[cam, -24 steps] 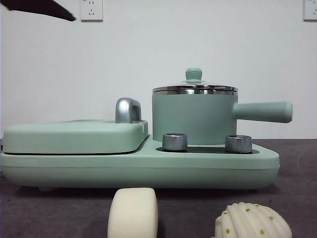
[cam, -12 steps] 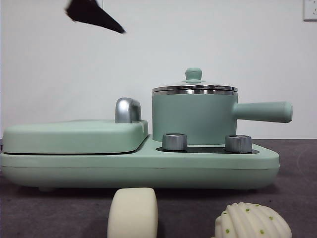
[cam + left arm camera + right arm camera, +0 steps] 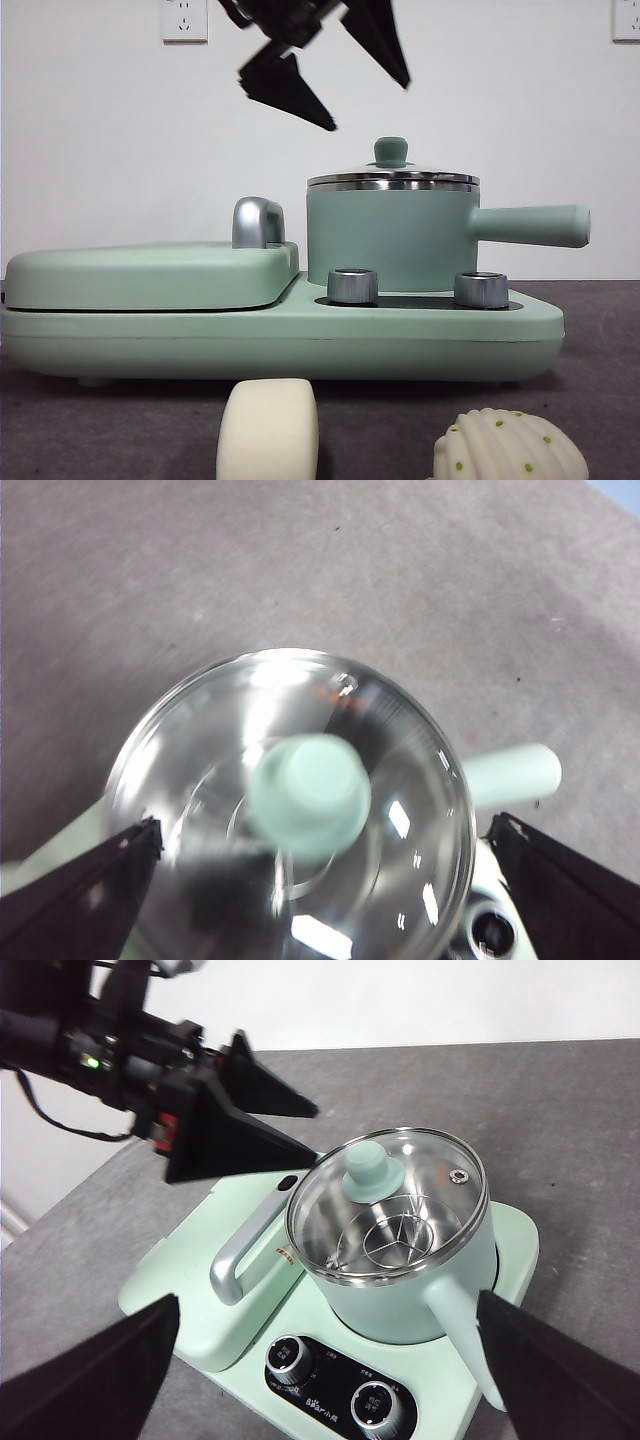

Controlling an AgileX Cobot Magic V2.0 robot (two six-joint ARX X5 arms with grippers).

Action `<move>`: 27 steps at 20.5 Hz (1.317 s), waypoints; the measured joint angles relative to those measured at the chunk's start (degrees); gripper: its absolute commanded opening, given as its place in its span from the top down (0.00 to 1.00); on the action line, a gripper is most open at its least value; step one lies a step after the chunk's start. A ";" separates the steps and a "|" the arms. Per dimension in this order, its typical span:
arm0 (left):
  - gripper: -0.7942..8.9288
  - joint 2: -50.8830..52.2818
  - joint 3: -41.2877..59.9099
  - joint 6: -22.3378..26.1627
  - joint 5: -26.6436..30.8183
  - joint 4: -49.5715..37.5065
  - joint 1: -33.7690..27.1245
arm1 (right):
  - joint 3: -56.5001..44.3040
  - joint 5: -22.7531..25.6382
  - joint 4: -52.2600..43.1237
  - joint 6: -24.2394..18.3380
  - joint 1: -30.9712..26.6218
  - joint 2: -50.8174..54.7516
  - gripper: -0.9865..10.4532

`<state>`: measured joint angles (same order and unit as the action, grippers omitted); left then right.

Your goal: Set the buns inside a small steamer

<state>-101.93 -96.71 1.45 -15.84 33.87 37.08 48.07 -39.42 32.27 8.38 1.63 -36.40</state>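
The lidded small steamer [image 3: 392,232] sits on the cooker base [image 3: 280,330], handle toward 3 o'clock. Both buns [image 3: 268,428] lie on the surface in front. Left gripper [image 3: 335,75] hangs released above the knob [image 3: 309,795]; right gripper [image 3: 320,1360] also released.

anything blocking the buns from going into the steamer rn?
Yes: the glass lid sits closed on the small steamer. The left gripper, jaws open, hovers above its knob. Both buns lie on the table in front.

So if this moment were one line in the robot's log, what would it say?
left gripper: open, above lid knob | lid: on small steamer | buns: on table in front | right gripper: open, waiting
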 measured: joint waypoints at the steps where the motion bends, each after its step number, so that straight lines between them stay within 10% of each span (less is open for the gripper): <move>1: 0.38 -0.52 0.00 0.22 1.01 -1.29 0.50 | 0.00 0.02 0.00 0.00 0.00 -0.02 0.50; 27: 0.67 -6.51 -0.11 4.04 4.11 -5.90 2.23 | 0.00 0.00 0.02 0.00 0.04 0.00 0.50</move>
<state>-108.44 -96.82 5.50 -11.73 27.97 39.31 48.07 -39.42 32.29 8.38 1.67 -36.40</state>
